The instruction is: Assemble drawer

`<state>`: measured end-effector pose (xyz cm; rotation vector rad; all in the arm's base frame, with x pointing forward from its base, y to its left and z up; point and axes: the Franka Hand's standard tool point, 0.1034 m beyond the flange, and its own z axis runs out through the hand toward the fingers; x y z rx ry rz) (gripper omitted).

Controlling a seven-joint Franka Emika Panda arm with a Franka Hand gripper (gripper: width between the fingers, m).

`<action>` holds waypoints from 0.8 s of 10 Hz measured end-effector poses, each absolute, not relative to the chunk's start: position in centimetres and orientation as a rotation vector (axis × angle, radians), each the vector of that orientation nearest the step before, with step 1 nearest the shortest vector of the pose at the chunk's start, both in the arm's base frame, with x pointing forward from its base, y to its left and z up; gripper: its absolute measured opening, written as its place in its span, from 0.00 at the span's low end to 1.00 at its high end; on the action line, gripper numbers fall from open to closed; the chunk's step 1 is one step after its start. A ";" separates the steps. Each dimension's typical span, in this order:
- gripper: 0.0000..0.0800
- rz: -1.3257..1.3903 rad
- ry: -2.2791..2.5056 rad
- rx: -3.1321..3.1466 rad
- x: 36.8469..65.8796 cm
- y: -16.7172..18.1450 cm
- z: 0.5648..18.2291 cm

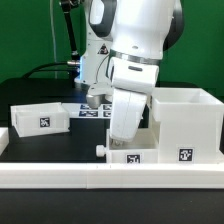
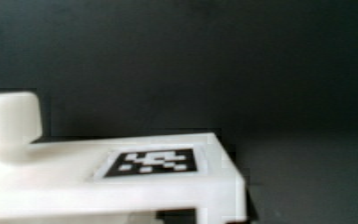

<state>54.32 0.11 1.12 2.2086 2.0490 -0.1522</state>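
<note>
The drawer's large white housing (image 1: 185, 125) stands at the exterior view's right with a tag on its front. One small open tray (image 1: 40, 118) sits at the left. A second small tray (image 1: 130, 156), with a knob (image 1: 100, 150) on its left side, lies just left of the housing. My gripper (image 1: 126, 143) is down on this tray, its fingertips visible just below the hand, above the tray's front wall. In the wrist view the tray (image 2: 87, 175) fills the near edge, with its tag (image 2: 155, 162) and a white knob-like block (image 2: 7, 125). The jaws appear shut on the tray's wall.
A long low white rail (image 1: 110, 178) runs along the front of the black table. The marker board (image 1: 92, 110) lies flat behind the arm. A green wall stands at the back.
</note>
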 end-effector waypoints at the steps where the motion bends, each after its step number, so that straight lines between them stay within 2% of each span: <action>1: 0.06 -0.145 2.109 2.150 54.5 0.2 1.1; 7: 0.06 -0.198 2.062 2.170 54.6 0.0 1.3; 8: 0.29 -0.198 2.058 2.174 54.6 -0.1 1.4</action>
